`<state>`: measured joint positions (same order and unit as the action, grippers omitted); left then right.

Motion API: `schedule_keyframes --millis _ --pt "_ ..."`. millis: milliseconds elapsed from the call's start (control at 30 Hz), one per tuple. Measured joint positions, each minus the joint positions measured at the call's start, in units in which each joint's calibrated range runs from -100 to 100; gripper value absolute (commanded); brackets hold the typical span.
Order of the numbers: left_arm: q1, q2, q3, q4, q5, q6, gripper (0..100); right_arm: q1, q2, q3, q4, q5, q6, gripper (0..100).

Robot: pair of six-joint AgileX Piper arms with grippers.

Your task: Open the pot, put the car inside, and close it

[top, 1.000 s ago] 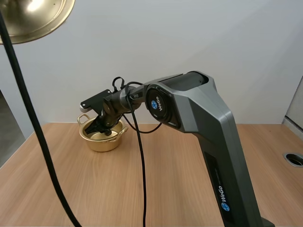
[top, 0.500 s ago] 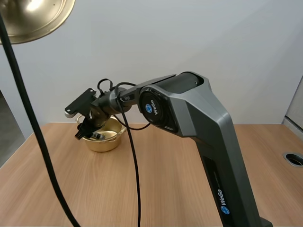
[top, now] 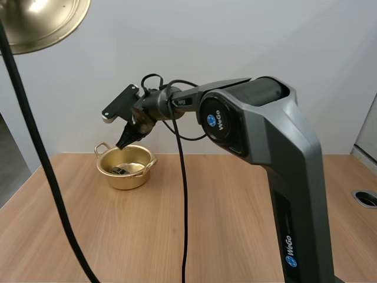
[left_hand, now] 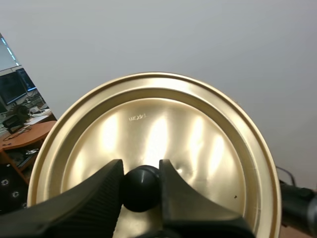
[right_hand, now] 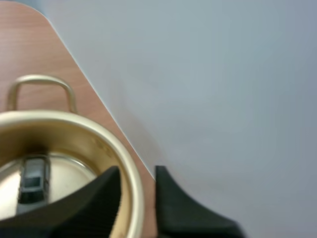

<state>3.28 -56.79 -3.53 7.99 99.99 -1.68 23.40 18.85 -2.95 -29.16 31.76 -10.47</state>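
Lifted clear of the pot (top: 126, 177), right tool (top: 124, 142) gapes narrowly, apparently empty; left tool (left_hand: 141, 172) pinches lid (left_hand: 163, 131)

Round gold metal pot (top: 126, 178), 2 loop handles, sits upright & open on wooden table (top: 235, 224). Small dark toy car (right_hand: 32, 181) lies inside on pot btm. Round gold metal lid (left_hand: 158, 124) w/ black knob (left_hand: 141, 187) is off, up in air, well apart from pot.

right arm (top: 265, 135): base at 5 o'clock, forearm reaching toward 10 o'clock | right gripper (top: 126, 140): wrist tipped down, tips pointing to 7 o'clock, fingers parted by a narrow gap, nothing between them | left gripper (left_hand: 141, 163): both fingertips pinched on the knob of the lid (left_hand: 163, 124)
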Motion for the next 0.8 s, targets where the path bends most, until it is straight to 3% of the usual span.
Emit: schedule_keyframes --millis 167,333,533,700,800 --pt "0.0 2.13 2.02 2.32 0.0 0.0 0 -3.06 -6.79 0.0 0.09 12.93 6.82 0" --pt "0.0 5.19 8.65 2.35 -1.69 0.0 0 -5.64 -16.1 0.0 0.27 26.08 8.97 0" --pt "0.0 9.68 20.67 2.35 -15.35 0.0 0 -7.8 -27.52 0.0 0.27 40.1 8.97 0" --pt "0.0 11.7 24.88 1.75 -20.83 -0.09 0 -7.83 -32.3 0.0 0.16 44.38 8.97 0" --pt "0.0 19.1 36.32 -3.13 -36.56 -0.09 0 -7.83 -41.44 0.0 0.66 52.74 8.97 0"
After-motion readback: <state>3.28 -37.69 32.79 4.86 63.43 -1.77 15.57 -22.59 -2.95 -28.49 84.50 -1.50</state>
